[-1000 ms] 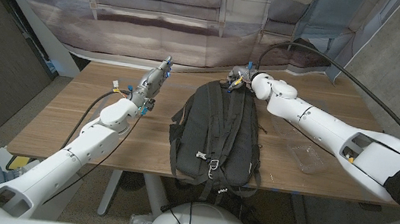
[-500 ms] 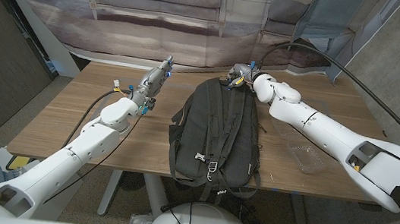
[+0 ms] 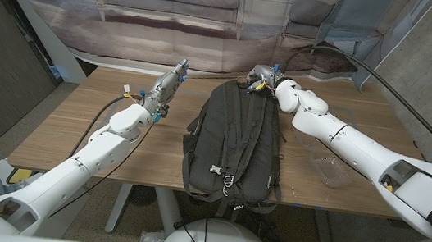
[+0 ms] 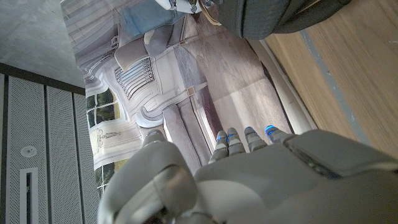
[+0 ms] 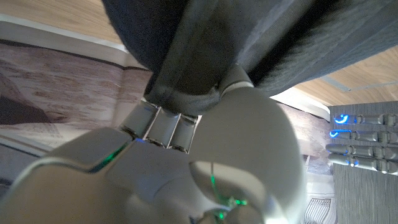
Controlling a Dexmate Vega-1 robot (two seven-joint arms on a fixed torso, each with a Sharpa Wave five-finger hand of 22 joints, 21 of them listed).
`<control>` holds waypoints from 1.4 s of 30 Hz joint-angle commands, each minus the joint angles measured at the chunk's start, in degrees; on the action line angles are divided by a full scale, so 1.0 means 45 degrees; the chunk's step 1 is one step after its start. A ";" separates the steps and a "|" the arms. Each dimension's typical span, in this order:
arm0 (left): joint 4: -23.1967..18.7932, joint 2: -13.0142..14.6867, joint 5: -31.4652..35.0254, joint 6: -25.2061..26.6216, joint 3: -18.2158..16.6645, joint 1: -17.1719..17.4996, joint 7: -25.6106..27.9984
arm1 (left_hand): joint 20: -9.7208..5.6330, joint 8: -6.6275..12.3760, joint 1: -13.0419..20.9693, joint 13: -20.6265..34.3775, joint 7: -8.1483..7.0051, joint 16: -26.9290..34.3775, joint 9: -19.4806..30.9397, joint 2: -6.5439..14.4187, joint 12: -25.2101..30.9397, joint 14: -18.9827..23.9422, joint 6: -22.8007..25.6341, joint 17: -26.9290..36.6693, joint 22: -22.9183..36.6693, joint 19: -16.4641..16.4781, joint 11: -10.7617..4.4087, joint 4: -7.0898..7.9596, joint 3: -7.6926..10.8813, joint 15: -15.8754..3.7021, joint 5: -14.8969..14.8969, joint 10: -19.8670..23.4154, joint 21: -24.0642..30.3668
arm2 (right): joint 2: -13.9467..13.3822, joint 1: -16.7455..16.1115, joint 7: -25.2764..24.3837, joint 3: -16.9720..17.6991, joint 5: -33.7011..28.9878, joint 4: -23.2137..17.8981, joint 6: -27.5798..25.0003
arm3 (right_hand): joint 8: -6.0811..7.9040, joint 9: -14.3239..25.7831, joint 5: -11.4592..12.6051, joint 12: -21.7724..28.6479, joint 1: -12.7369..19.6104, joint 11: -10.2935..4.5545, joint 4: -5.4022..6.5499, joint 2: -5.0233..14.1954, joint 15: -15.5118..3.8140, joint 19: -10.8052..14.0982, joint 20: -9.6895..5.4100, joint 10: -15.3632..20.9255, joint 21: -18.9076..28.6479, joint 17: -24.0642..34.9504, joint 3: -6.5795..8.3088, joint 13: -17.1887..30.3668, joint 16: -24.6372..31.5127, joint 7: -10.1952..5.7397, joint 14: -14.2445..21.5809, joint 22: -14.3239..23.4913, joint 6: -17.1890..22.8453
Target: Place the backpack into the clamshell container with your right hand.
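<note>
The right robot hand grips the top loop of the black fabric backpack, which lies flat on the wooden bench, well apart from the clear plastic clamshell container; placing remains undone.

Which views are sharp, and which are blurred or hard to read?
Head view: evenly lit and sharp; the black backpack shows little surface detail, and the clear clamshell container is faint against the table. Right wrist view: the right hand and backpack fabric are close and soft. Left wrist view: the left hand is blurred.
</note>
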 commanded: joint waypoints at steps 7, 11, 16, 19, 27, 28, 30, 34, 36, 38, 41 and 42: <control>0.0274 -0.0105 0.0060 -0.0063 0.0124 -0.0375 -0.0262 | 0.0058 0.0001 0.0043 0.0039 0.0056 0.0004 0.0033 0.0175 0.0053 0.0004 0.0047 0.0029 0.0053 -0.0279 -0.0022 0.0027 -0.0121 0.0019 -0.0019 -0.0051 0.0101 | -0.0564 -0.0851 -0.0557 0.0679 -0.0472 -0.1812 -0.0331 | 0.0043 0.1490 0.0117 -0.0075 0.0855 -0.0203 0.0083 0.0699 -0.1047 -0.0121 -0.1507 0.0406 0.0178 0.0105 0.0229 0.2084 -0.0101 0.0021 0.0426 -0.0073 0.0416; 0.0302 -0.0130 0.0046 -0.0102 0.0113 -0.0392 -0.0270 | 0.0061 0.0003 0.0046 0.0039 0.0053 0.0003 0.0033 0.0179 0.0061 0.0002 0.0053 0.0029 0.0053 -0.0280 -0.0011 0.0026 -0.0124 0.0013 -0.0019 -0.0030 0.0102 | -0.0641 -0.0993 -0.0611 0.0782 -0.0622 -0.2146 -0.0430 | 0.0041 0.1522 0.0119 -0.0105 0.0842 -0.0190 0.0094 0.0702 -0.1045 -0.0142 -0.1497 0.0394 0.0218 0.0114 0.0236 0.2139 -0.0146 0.0030 0.0407 -0.0108 0.0402; 0.0335 -0.0120 0.0023 -0.0135 0.0108 -0.0397 -0.0336 | 0.0048 0.0007 0.0052 0.0039 0.0056 0.0002 0.0033 0.0185 0.0061 0.0001 0.0064 0.0029 0.0053 -0.0283 -0.0020 0.0025 -0.0131 0.0009 -0.0019 -0.0029 0.0101 | -0.0721 -0.1168 -0.0710 0.0915 -0.0825 -0.2544 -0.0556 | 0.0040 0.1559 0.0124 -0.0202 0.0857 -0.0197 0.0087 0.0698 -0.1048 -0.0172 -0.1504 0.0397 0.0302 0.0172 0.0262 0.2177 -0.0189 0.0021 0.0431 -0.0180 0.0427; 0.0306 -0.0086 0.0034 -0.0109 0.0105 -0.0388 -0.0334 | 0.0052 0.0008 0.0055 0.0039 0.0060 0.0002 0.0033 0.0189 0.0054 0.0001 0.0067 0.0029 0.0052 -0.0286 -0.0007 0.0025 -0.0136 0.0007 -0.0020 -0.0047 0.0101 | -0.0773 -0.1290 -0.0802 0.1013 -0.0943 -0.2803 -0.0633 | 0.0029 0.1572 0.0125 -0.0230 0.0851 -0.0215 0.0094 0.0701 -0.1047 -0.0191 -0.1500 0.0424 0.0341 0.0175 0.0271 0.2206 -0.0232 0.0028 0.0420 -0.0215 0.0420; 0.0220 -0.0003 0.0037 -0.0105 0.0082 -0.0362 -0.0379 | 0.0054 0.0003 0.0063 0.0039 0.0049 0.0001 0.0033 0.0196 0.0062 0.0000 0.0057 0.0029 0.0052 -0.0284 -0.0003 0.0023 -0.0147 -0.0002 -0.0020 -0.0026 0.0103 | -0.0976 -0.1644 -0.0946 0.1346 -0.1167 -0.3561 -0.0853 | 0.0010 0.1611 0.0125 -0.0298 0.0833 -0.0201 0.0109 0.0708 -0.1047 -0.0229 -0.1495 0.0448 0.0442 0.0243 0.0290 0.2306 -0.0272 0.0019 0.0465 -0.0296 0.0412; 0.0175 0.0001 0.0060 -0.0092 0.0071 -0.0339 -0.0309 | 0.0049 0.0004 0.0064 0.0039 0.0053 0.0002 0.0033 0.0197 0.0062 0.0002 0.0058 0.0029 0.0052 -0.0288 -0.0006 0.0023 -0.0149 -0.0002 -0.0020 -0.0026 0.0102 | -0.1009 -0.1684 -0.0943 0.1379 -0.1208 -0.3667 -0.0894 | 0.0015 0.1626 0.0125 -0.0312 0.0830 -0.0207 0.0111 0.0708 -0.1046 -0.0232 -0.1496 0.0432 0.0453 0.0251 0.0292 0.2315 -0.0275 0.0006 0.0470 -0.0303 0.0409; 0.0182 0.0005 0.0018 -0.0125 0.0058 -0.0340 -0.0377 | 0.0044 0.0006 0.0066 0.0039 0.0043 0.0001 0.0033 0.0199 0.0060 0.0001 0.0064 0.0028 0.0052 -0.0291 -0.0005 0.0023 -0.0152 0.0000 -0.0020 -0.0030 0.0101 | -0.1065 -0.1791 -0.0981 0.1469 -0.1256 -0.3873 -0.0952 | 0.0011 0.1643 0.0127 -0.0340 0.0823 -0.0231 0.0116 0.0713 -0.1046 -0.0252 -0.1493 0.0436 0.0466 0.0262 0.0298 0.2320 -0.0289 0.0005 0.0474 -0.0327 0.0397; 0.0059 0.0047 0.0052 -0.0084 0.0044 -0.0306 -0.0307 | 0.0034 0.0005 0.0069 0.0039 0.0035 0.0000 0.0033 0.0202 0.0059 -0.0002 0.0063 0.0028 0.0052 -0.0287 -0.0017 0.0022 -0.0158 -0.0013 -0.0021 -0.0034 0.0103 | -0.1184 -0.2002 -0.1043 0.1634 -0.1380 -0.4296 -0.1079 | 0.0010 0.1664 0.0129 -0.0381 0.0814 -0.0248 0.0117 0.0706 -0.1049 -0.0241 -0.1497 0.0444 0.0547 0.0293 0.0302 0.2372 -0.0317 0.0011 0.0494 -0.0362 0.0417; 0.0034 0.0056 0.0044 -0.0099 0.0040 -0.0303 -0.0331 | 0.0031 0.0006 0.0071 0.0039 0.0040 0.0001 0.0033 0.0203 0.0059 0.0000 0.0064 0.0028 0.0052 -0.0287 -0.0010 0.0022 -0.0159 -0.0009 -0.0021 -0.0033 0.0103 | -0.1229 -0.2094 -0.1043 0.1714 -0.1431 -0.4495 -0.1154 | 0.0008 0.1684 0.0131 -0.0422 0.0811 -0.0232 0.0118 0.0704 -0.1046 -0.0257 -0.1498 0.0475 0.0574 0.0319 0.0307 0.2349 -0.0321 0.0015 0.0516 -0.0387 0.0410; -0.0014 0.0079 0.0058 -0.0090 0.0037 -0.0293 -0.0326 | 0.0040 0.0005 0.0072 0.0039 0.0038 0.0002 0.0033 0.0205 0.0061 0.0002 0.0064 0.0028 0.0052 -0.0292 0.0006 0.0021 -0.0161 -0.0006 -0.0021 -0.0028 0.0102 | -0.1274 -0.2182 -0.1071 0.1781 -0.1496 -0.4663 -0.1199 | 0.0010 0.1704 0.0134 -0.0430 0.0816 -0.0197 0.0115 0.0708 -0.1046 -0.0273 -0.1502 0.0458 0.0581 0.0326 0.0316 0.2386 -0.0333 0.0023 0.0518 -0.0408 0.0403; -0.0090 0.0114 0.0071 -0.0060 0.0030 -0.0273 -0.0306 | 0.0033 0.0003 0.0076 0.0039 0.0047 0.0000 0.0033 0.0209 0.0060 0.0000 0.0058 0.0028 0.0052 -0.0288 -0.0031 0.0021 -0.0165 -0.0018 -0.0021 -0.0029 0.0104 | -0.1321 -0.2297 -0.1067 0.1881 -0.1557 -0.4881 -0.1275 | -0.0001 0.1714 0.0136 -0.0469 0.0801 -0.0243 0.0124 0.0712 -0.1046 -0.0294 -0.1495 0.0460 0.0618 0.0353 0.0324 0.2423 -0.0359 0.0026 0.0520 -0.0450 0.0407; -0.0079 0.0114 0.0055 -0.0078 0.0028 -0.0277 -0.0343 | 0.0032 0.0003 0.0077 0.0039 0.0047 0.0001 0.0033 0.0210 0.0063 0.0002 0.0059 0.0028 0.0052 -0.0290 -0.0029 0.0021 -0.0166 -0.0018 -0.0021 -0.0023 0.0103 | -0.1341 -0.2318 -0.1034 0.1904 -0.1576 -0.4945 -0.1296 | 0.0002 0.1744 0.0137 -0.0481 0.0797 -0.0171 0.0121 0.0703 -0.1048 -0.0299 -0.1495 0.0487 0.0640 0.0372 0.0324 0.2429 -0.0363 0.0048 0.0530 -0.0466 0.0388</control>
